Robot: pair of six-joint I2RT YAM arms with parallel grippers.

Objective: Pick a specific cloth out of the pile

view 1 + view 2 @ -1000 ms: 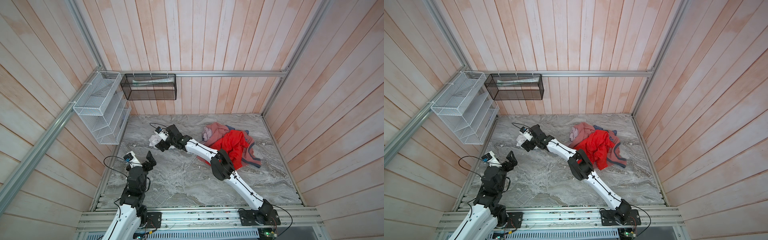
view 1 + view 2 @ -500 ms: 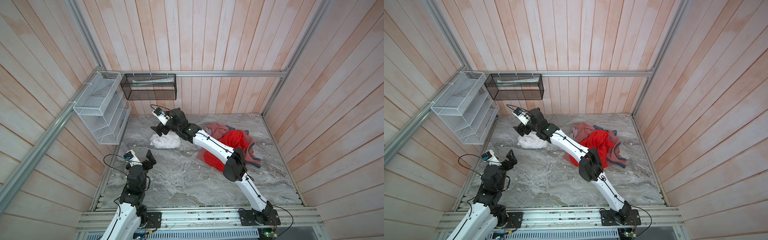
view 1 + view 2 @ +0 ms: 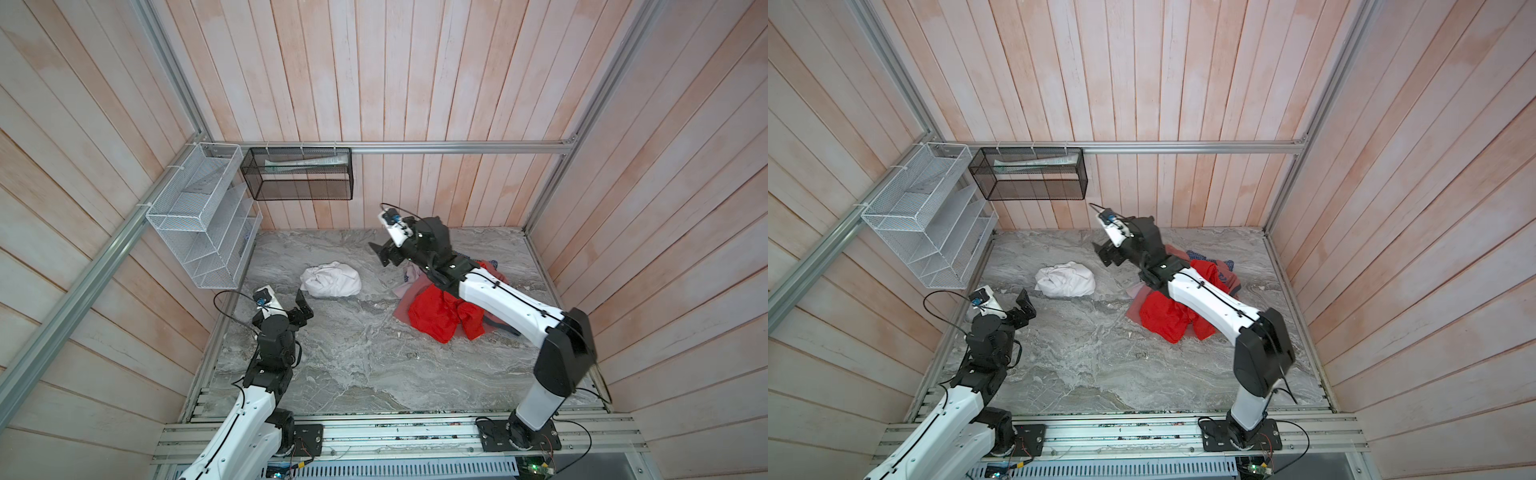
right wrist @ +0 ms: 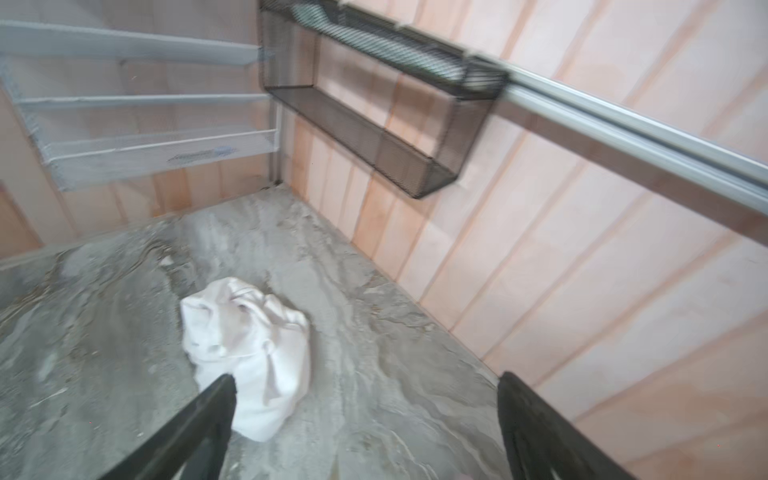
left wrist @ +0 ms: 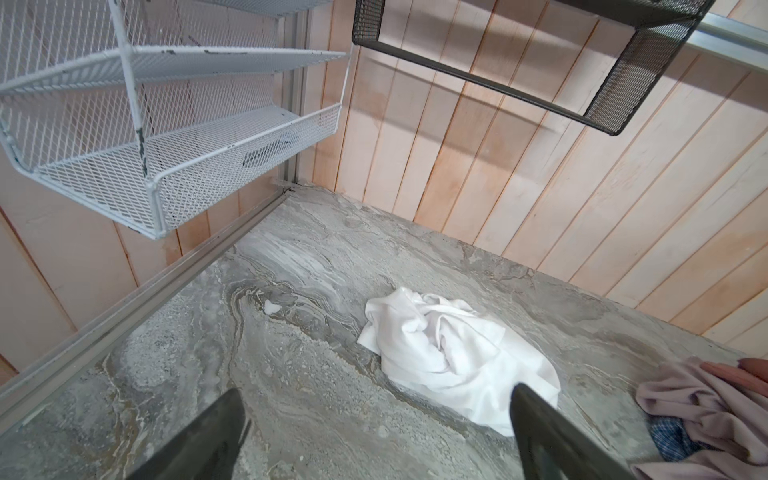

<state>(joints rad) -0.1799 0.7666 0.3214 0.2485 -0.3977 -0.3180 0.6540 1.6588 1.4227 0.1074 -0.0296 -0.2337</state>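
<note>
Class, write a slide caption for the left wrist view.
Crumpled white cloth lies on the marble table, apart from the pile.

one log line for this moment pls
white cloth: lying alone, apart from pile | right gripper: open, empty | left gripper: open, empty

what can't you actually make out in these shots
The pile: its far part is hidden under the right arm in both top views; the left wrist view crops it.
The cloth: folds smeared by blur in the right wrist view.
Black mesh basket: pale contents too small to identify.
</note>
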